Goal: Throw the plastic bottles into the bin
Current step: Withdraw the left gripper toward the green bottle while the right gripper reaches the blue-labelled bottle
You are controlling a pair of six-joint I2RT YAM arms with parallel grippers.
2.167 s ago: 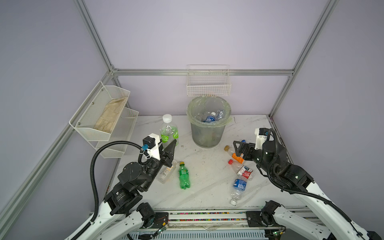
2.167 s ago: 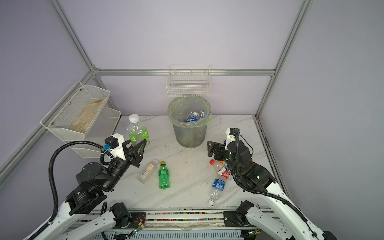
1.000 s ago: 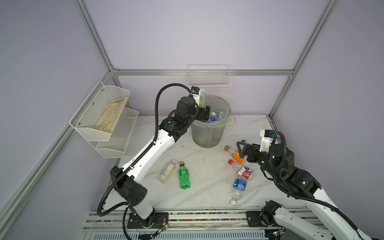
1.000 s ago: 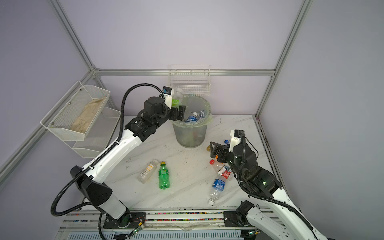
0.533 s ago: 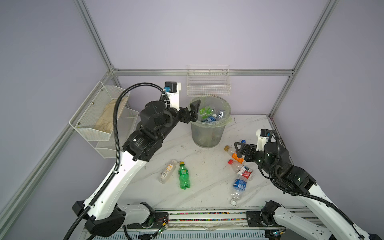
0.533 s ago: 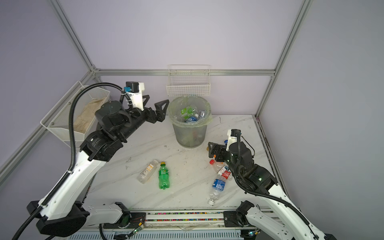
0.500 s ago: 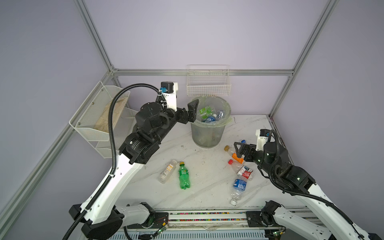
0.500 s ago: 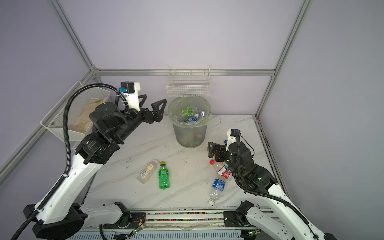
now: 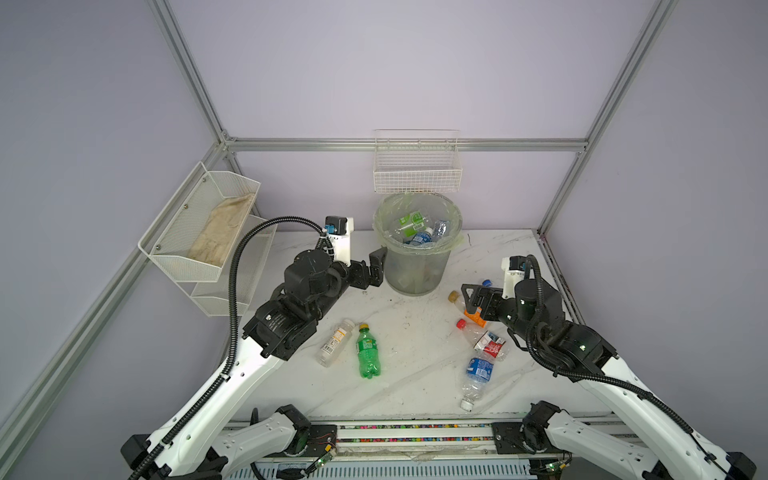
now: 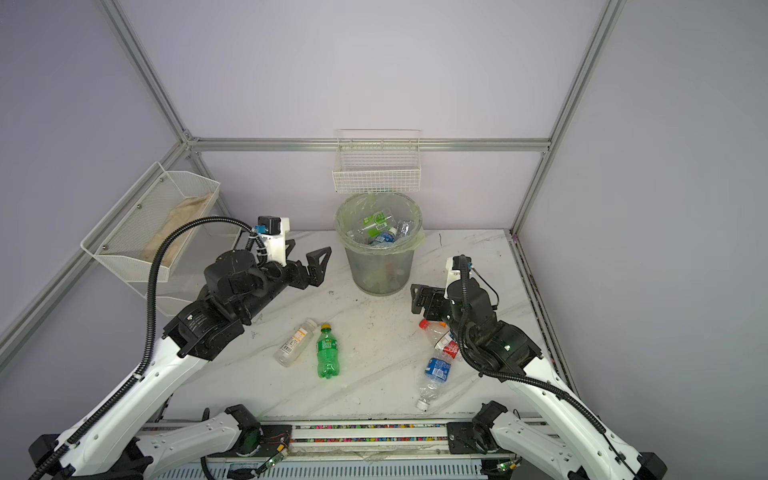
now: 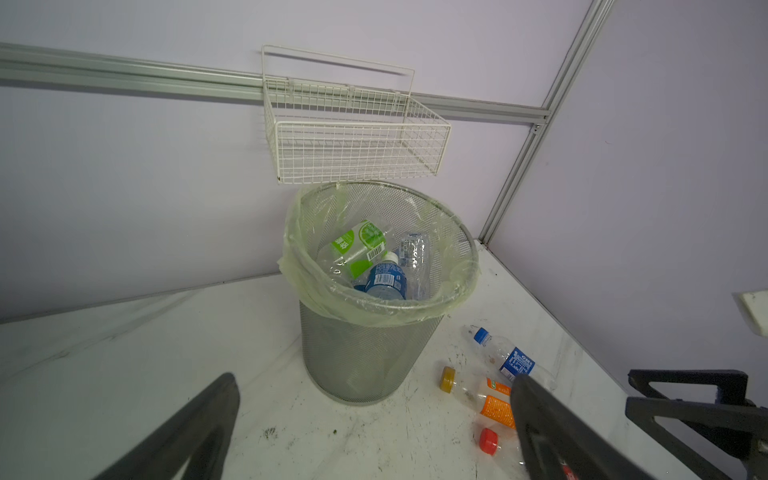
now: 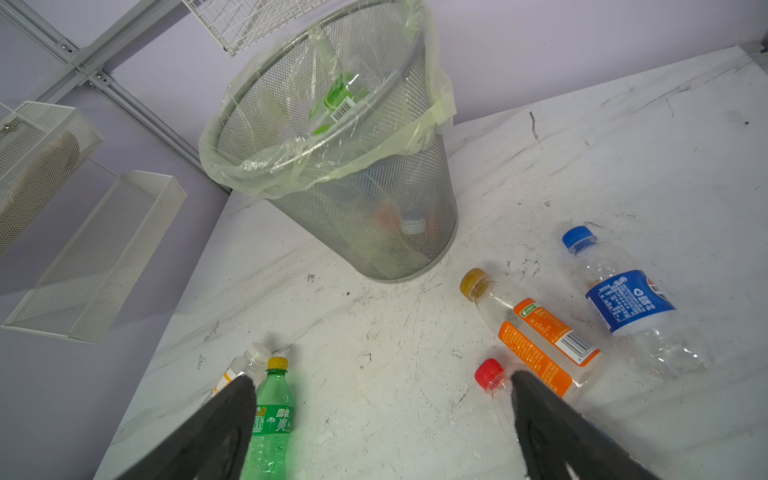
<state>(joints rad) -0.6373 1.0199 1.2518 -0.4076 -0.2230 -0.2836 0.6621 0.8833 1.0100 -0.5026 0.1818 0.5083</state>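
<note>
The grey mesh bin [image 9: 415, 270] [image 10: 380, 270] [image 11: 365, 353] [image 12: 353, 199] stands at the back and holds several bottles, a green-label one [image 11: 359, 245] on top. My left gripper [image 9: 376, 268] [image 10: 307, 259] [image 11: 376, 386] hangs open and empty just left of the bin. A green soda bottle [image 9: 367, 351] [image 12: 272, 415] and a white-capped clear bottle [image 9: 334, 343] lie mid-table. My right gripper [image 9: 471, 299] [image 10: 417, 299] [image 12: 382, 380] is open and empty above an orange-label bottle [image 12: 536, 332]. Beside it lie a blue-capped bottle [image 12: 623, 299], a red-capped bottle [image 9: 482, 338] and a blue-label bottle [image 9: 478, 374].
A white wire basket [image 9: 417, 174] hangs on the back wall just above the bin's rim. A white two-tier mesh shelf [image 9: 208, 232] with a cloth in it is fixed to the left wall. Purple walls close the table at the back and sides.
My left gripper carried the green-label bottle over the bin and let it go inside. It has since drawn back left and come down beside the bin. The right arm has barely moved.
</note>
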